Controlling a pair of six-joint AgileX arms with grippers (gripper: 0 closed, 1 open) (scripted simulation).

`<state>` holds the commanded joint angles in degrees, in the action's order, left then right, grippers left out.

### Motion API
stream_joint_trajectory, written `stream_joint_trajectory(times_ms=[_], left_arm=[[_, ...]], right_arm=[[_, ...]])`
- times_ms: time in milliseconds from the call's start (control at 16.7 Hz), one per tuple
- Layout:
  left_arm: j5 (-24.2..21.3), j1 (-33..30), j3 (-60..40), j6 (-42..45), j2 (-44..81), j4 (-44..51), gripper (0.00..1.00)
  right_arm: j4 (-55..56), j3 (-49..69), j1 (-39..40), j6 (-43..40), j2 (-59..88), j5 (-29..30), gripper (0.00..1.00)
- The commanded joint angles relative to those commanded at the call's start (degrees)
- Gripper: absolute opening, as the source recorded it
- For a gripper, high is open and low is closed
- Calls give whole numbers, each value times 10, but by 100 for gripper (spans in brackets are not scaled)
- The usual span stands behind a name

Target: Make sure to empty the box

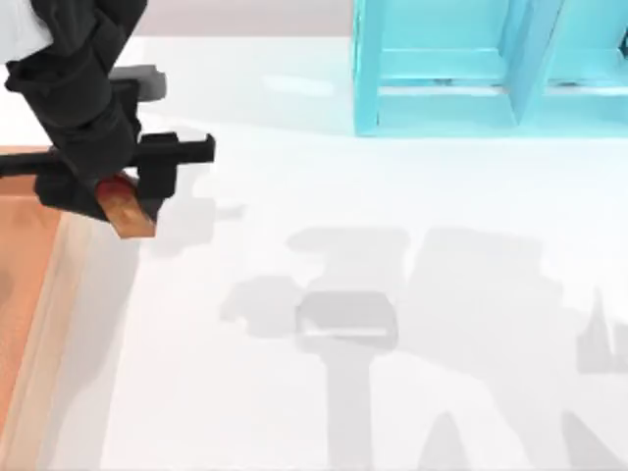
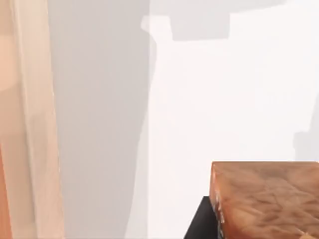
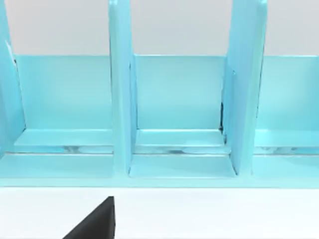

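Orange-brown and glossy, a small wooden-looking block (image 1: pixel 126 208) is clamped in the jaws of the left gripper (image 1: pixel 123 201), held above the white tabletop (image 1: pixel 392 245) just past the tan rim of the large shallow wooden box (image 1: pixel 39 324) at the table's left edge. So one item looks lifted out; setting it down remains, and what else the box holds I cannot tell. The right arm faces the turquoise shelf unit (image 3: pixel 174 99); its jaws' state I cannot tell.

One wooden box (image 1: pixel 39 285) lies at the left edge of the surface (image 1: pixel 392 245), and one turquoise shelf unit (image 1: pixel 491 69) stands at its far edge. One brown block (image 1: pixel 126 211) is in view, gripped in the left tool (image 1: pixel 123 201).
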<state>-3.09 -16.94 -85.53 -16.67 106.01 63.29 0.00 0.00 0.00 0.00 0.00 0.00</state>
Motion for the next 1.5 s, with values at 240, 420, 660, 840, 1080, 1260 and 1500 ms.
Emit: stream_joint_trajectory(times_ms=[240,420,660,840,1080,1260,1500], left_arm=[[14,-92,-32,-96,95,-5,0],[30,-119,-50,-106,124,-10,0],[30,-118,-49,-104,123,-10,0],[30,-118,-40,-104,129,-25,0],[31,-118,-15,-103,142,-66,0],[31,-119,4,-103,154,-95,0],[31,-119,8,-103,156,-102,0]], right_arm=[[0,0,0,0,0,0,100],[0,0,0,0,0,0,100],[0,0,0,0,0,0,100],[0,0,0,0,0,0,100],[0,0,0,0,0,0,100],[0,0,0,0,0,0,100],[0,0,0,0,0,0,100]])
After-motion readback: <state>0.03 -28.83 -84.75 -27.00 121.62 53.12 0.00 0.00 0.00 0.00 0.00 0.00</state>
